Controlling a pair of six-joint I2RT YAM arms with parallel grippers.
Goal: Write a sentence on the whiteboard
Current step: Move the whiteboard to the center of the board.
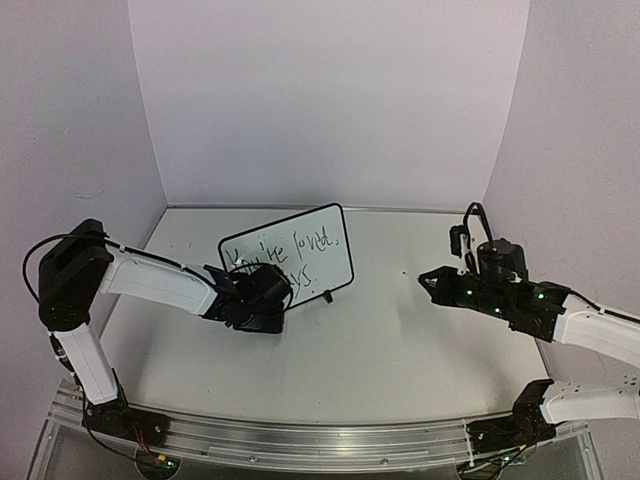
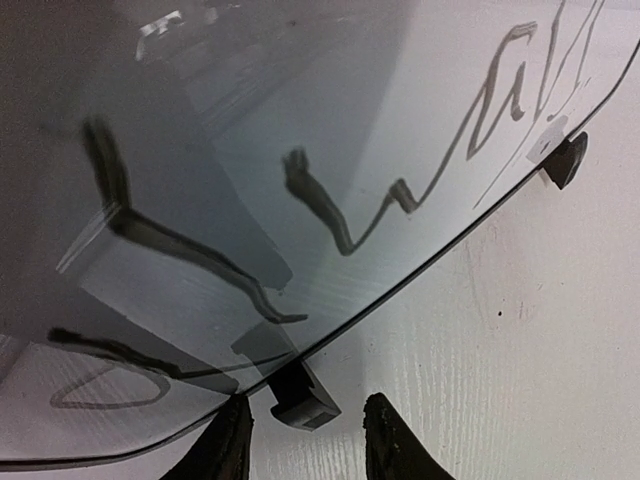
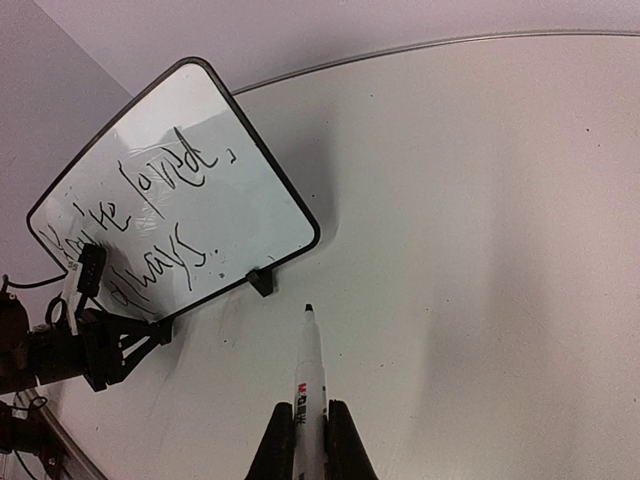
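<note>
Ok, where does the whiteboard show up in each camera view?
Top external: the whiteboard at centre, standing.
Left wrist: the whiteboard fills the upper left, close up.
Right wrist: the whiteboard at left, writing readable.
Shared landmark: the black foot below the end of "always".

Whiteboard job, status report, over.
Left end effector open at foot of whiteboard. Right end effector shut on marker, tip clear of board. Sentence written, two lines. Nothing in the way.
</note>
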